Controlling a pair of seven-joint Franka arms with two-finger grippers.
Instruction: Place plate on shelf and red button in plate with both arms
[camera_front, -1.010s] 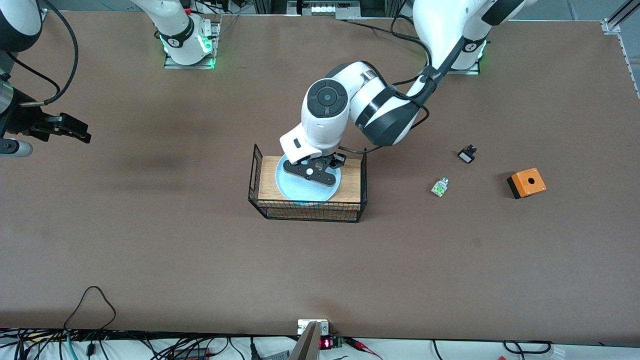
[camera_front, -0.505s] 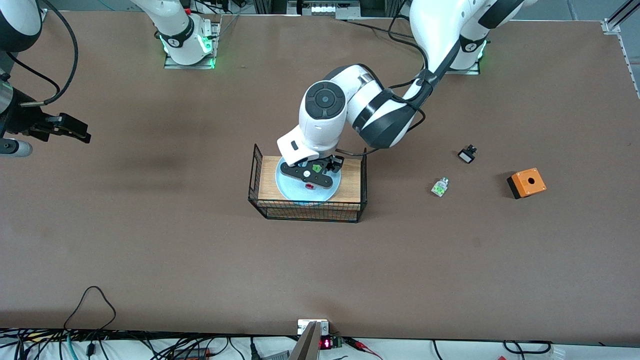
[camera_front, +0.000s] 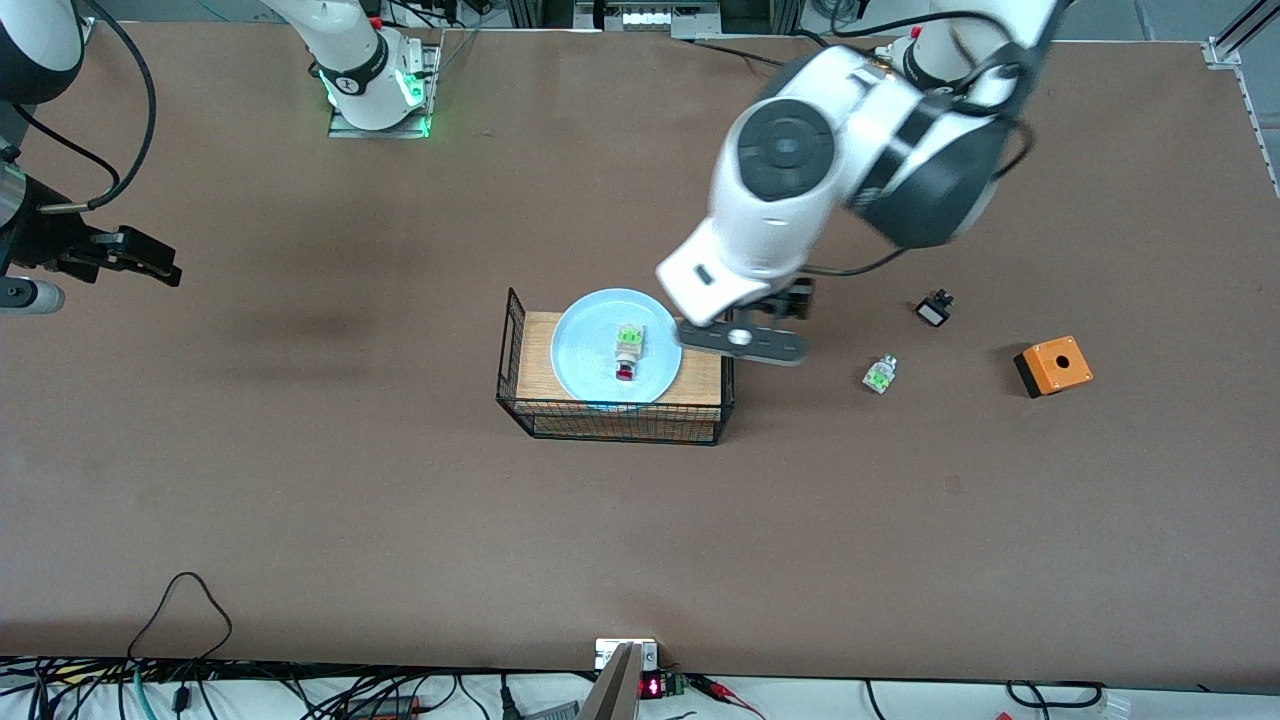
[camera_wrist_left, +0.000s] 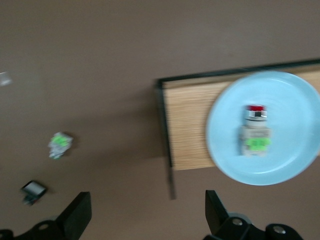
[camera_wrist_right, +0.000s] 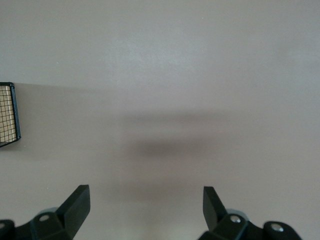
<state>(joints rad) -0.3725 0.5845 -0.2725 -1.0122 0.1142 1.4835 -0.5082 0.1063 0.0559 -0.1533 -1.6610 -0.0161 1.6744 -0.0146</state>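
- The red button (camera_front: 627, 350) lay released on the plate (camera_front: 580, 365) inside the basket (camera_front: 615, 420), mid-table.
- The left gripper (camera_front: 745, 340), fingers spread and empty, had lifted clear over the basket's edge.
- The right gripper (camera_wrist_right: 145, 210) waited, spread, near the right arm's table edge; placement looked complete.

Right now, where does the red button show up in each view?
Front view: the red button lies on the plate in the basket.
Left wrist view: red button mid-plate.
Right wrist view: not in it; only a basket corner shows.
Shared landmark: the basket.
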